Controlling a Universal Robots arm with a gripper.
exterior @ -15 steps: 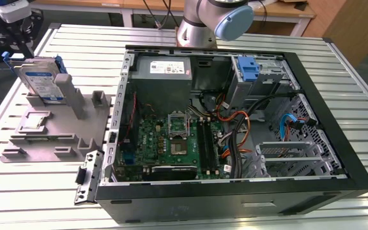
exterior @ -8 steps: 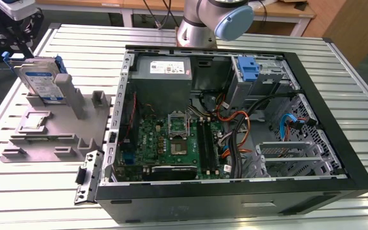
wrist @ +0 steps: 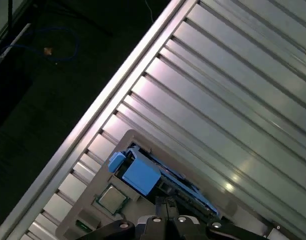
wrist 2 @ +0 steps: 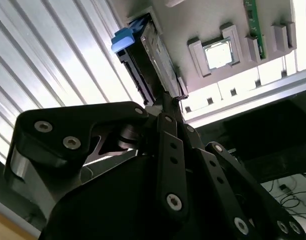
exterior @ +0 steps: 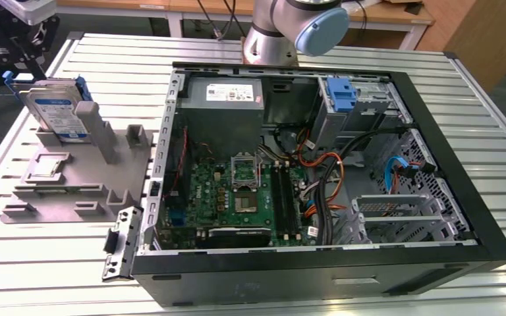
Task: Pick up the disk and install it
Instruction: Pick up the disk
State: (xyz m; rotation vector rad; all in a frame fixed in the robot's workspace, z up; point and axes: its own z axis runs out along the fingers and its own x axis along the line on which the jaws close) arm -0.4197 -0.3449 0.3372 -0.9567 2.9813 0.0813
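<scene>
Item: the disk (exterior: pixel 53 112), a silver drive with blue carrier rails. It stands on edge in a slot of the grey fixture (exterior: pixel 86 187), far on the exterior view's left. The fixture rests on the slatted table (exterior: pixel 112 52), just beside the open computer case (exterior: pixel 323 273) and outside it.

Gripper (wrist 2: pixel 168 102): hangs close over the disk's upper edge, in line with it in both wrist views. We cannot tell whether it touches. Jaw state: they stand shut; we cannot tell whether they have hold of anything.

Handling note, our judgement: the grasp should take the drive's flat metal faces squarely. The blue rail tabs look springy and would let it twist. The pull should follow the slot's own upright line, since a tilted lift could bind the drive against the fixture walls.

Neighbours: a processor chip (wrist 2: pixel 218 54) sits in a pocket of the same fixture. Inside the case, a bare blue bracket (exterior: pixel 341 95) and a grey power supply (exterior: pixel 226 95) lie along the far wall.

Markings: the disk's face carries a white-and-blue label, and the power supply has a white one. We can make out no print on either.
</scene>
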